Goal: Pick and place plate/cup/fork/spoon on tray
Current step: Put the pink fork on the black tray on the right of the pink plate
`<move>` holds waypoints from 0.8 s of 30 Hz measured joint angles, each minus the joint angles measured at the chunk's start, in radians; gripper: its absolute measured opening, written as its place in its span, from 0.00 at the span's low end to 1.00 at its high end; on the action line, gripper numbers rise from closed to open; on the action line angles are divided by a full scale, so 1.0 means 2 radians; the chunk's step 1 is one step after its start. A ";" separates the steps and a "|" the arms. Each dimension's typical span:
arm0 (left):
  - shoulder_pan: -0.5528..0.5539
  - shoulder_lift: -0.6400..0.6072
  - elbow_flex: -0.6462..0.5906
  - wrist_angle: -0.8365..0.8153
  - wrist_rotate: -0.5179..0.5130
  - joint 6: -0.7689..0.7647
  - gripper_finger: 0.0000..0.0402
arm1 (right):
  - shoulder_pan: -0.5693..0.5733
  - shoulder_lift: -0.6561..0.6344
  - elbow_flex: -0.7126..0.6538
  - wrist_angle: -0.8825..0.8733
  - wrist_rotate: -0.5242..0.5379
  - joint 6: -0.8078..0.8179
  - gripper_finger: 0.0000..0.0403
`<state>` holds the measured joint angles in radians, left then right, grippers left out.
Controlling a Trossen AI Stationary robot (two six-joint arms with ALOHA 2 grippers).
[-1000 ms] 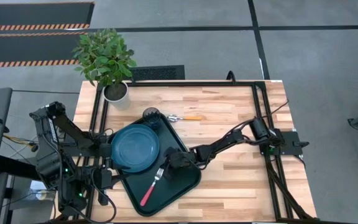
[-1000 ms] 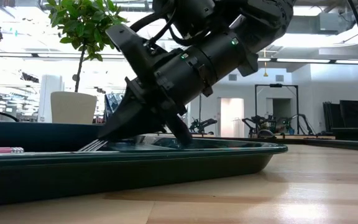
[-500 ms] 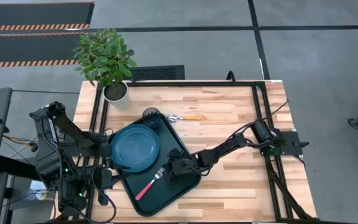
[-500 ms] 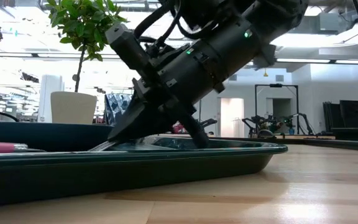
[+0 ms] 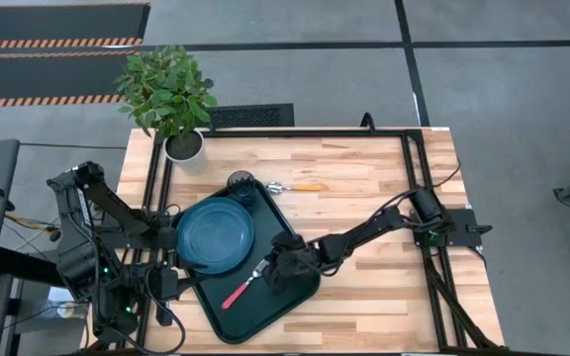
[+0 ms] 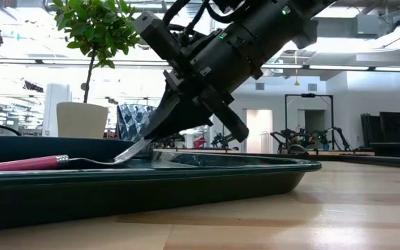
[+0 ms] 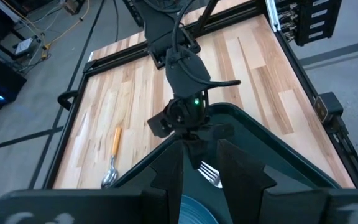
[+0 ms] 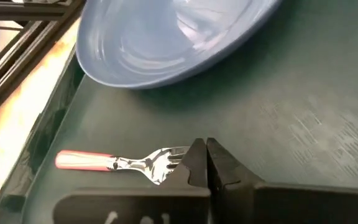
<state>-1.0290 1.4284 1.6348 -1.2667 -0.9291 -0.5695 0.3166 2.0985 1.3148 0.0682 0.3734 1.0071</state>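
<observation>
Your right gripper sat over the tray, jaws closed on the fork tines. Fork lay on the tray beside the plate. Spoon was off the tray. Left gripper's jaws: part open.

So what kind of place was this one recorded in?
Probably a robotics lab or workshop, not a home. The wooden table sits in a black metal frame on a grey floor with hazard-striped mats, and the low view shows an open hall with equipment stands.
</observation>
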 joint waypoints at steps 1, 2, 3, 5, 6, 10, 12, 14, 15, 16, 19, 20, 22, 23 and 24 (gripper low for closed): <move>0.000 0.000 0.000 0.000 0.000 0.000 0.22 | 0.002 0.000 0.000 -0.007 0.005 0.008 0.01; 0.000 0.000 0.000 0.000 0.000 0.000 0.22 | 0.003 0.000 0.000 -0.013 0.014 0.015 0.01; 0.000 0.000 0.000 0.000 0.000 0.000 0.22 | 0.005 0.000 0.000 -0.018 0.021 0.021 0.01; 0.000 0.000 0.000 0.000 0.000 0.000 0.22 | 0.009 0.000 0.000 -0.020 0.033 0.025 0.01; 0.000 0.000 0.000 0.000 0.000 0.000 0.22 | 0.011 0.000 0.000 -0.018 0.035 0.026 0.01; 0.000 0.000 0.000 0.000 -0.001 0.000 0.22 | 0.015 0.000 0.000 -0.016 0.037 0.033 0.01; 0.000 0.000 0.000 0.000 -0.004 0.000 0.22 | 0.016 0.000 0.000 -0.016 0.037 0.038 0.01; 0.000 0.000 0.000 0.000 -0.009 0.000 0.22 | 0.018 0.000 0.000 -0.016 0.037 0.049 0.01; 0.000 0.000 0.000 0.000 -0.010 -0.001 0.22 | 0.019 0.000 0.000 -0.016 0.038 0.052 0.01; 0.000 0.000 0.000 0.000 -0.010 -0.002 0.22 | 0.020 0.000 0.000 -0.016 0.040 0.055 0.01; 0.000 0.000 0.000 0.000 -0.010 -0.004 0.22 | 0.026 0.000 0.000 -0.016 0.062 0.066 0.01; 0.000 0.000 0.000 0.000 -0.010 -0.004 0.22 | 0.028 0.000 0.000 -0.017 0.071 0.071 0.01; 0.000 0.000 0.000 0.000 -0.011 -0.004 0.22 | 0.030 0.000 0.000 -0.017 0.080 0.076 0.01; 0.000 0.000 0.000 0.000 -0.013 -0.004 0.22 | 0.032 0.000 0.000 -0.017 0.080 0.076 0.01; 0.000 0.000 0.000 0.000 -0.015 -0.003 0.22 | 0.032 0.000 0.000 -0.017 0.079 0.075 0.01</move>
<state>-1.0286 1.4284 1.6348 -1.2667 -0.9584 -0.5760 0.3798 2.0983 1.3148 0.0345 0.5324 1.1561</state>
